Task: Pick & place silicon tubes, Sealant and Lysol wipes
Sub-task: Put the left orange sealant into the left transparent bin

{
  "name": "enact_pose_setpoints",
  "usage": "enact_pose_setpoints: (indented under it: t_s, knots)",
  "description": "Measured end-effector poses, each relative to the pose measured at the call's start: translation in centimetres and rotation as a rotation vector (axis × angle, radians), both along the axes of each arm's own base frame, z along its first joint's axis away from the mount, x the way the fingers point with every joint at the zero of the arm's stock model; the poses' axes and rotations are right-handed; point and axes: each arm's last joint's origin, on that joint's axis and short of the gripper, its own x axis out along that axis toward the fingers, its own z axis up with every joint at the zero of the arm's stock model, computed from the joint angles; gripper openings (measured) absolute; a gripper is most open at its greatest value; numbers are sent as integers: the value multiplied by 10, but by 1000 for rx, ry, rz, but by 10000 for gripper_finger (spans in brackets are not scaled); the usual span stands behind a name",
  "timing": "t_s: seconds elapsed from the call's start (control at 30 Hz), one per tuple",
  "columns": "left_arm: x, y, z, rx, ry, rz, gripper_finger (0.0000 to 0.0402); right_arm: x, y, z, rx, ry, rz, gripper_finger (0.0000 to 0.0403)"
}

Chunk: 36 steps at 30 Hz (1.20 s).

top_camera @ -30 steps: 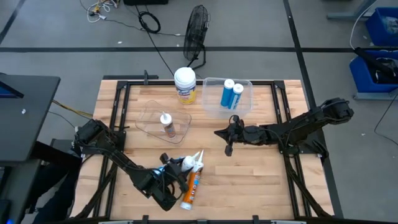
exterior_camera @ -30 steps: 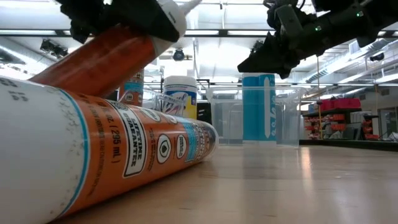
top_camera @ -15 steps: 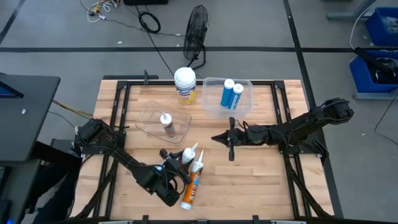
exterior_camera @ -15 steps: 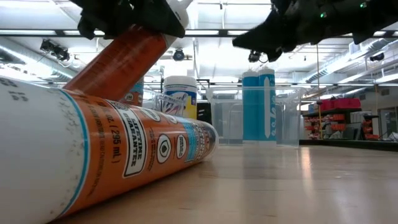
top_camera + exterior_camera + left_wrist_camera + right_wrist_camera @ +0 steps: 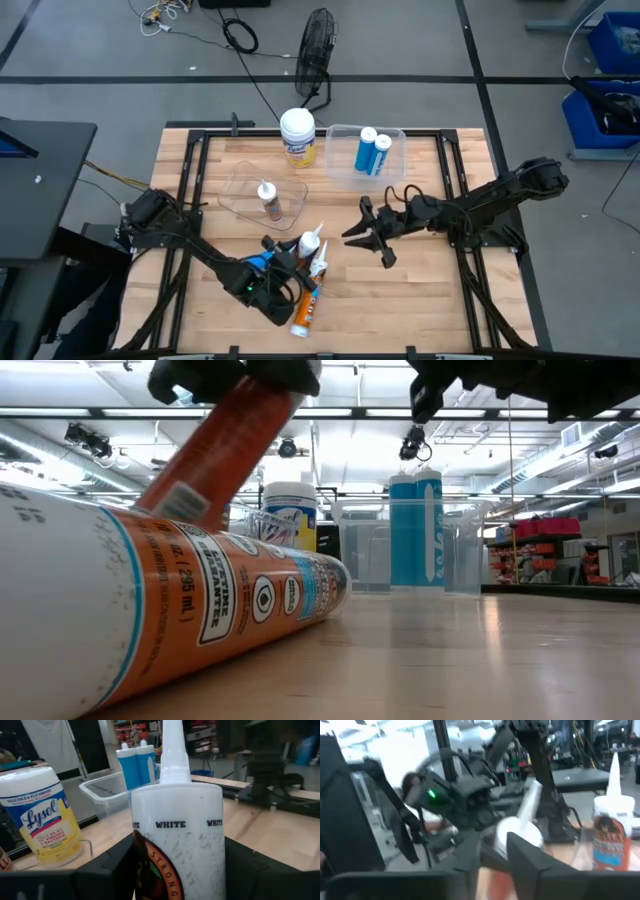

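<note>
- The left gripper (image 5: 287, 268) was clamped around a white-topped, orange-bodied sealant cartridge (image 5: 306, 251), holding it tilted above the wooden table (image 5: 430, 290).
- A second orange cartridge (image 5: 307, 303) lay flat on the table just beside it.
- The right gripper (image 5: 372, 236) hovered over the table's middle, fingers spread and holding nothing.
- The yellow-labelled Lysol wipes canister with a white lid (image 5: 298, 137) stood upright at the table's far edge, beside a clear plastic bin (image 5: 345, 170) holding two blue cartridges (image 5: 373, 152).
- Another small cartridge (image 5: 269, 201) stood in a clear tray (image 5: 240, 190).
</note>
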Motion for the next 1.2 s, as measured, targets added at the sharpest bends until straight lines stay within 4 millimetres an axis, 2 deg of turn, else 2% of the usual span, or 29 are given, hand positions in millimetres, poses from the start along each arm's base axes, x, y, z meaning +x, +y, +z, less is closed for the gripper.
enact_pose_setpoints:
  t_s: [0.23, 0.4, 0.7, 0.9, 1.2]
  knots:
    - [13, 11, 6, 13, 6, 18, 219, 2, 2, 15, 2, -94, -6, 207]
    - [20, 11, 17, 51, 16, 4, 219, 10, 1, 23, -1, -68, -77, 241]
    - [26, 9, 32, 89, 12, -56, 219, 17, 2, 25, -3, -29, -106, 240]
    - [31, 16, 33, 86, 14, -75, 219, 26, 5, 30, -3, -38, -88, 229]
    - [33, 17, 34, 98, 25, -83, 219, 30, 6, 26, -19, -22, -85, 171]
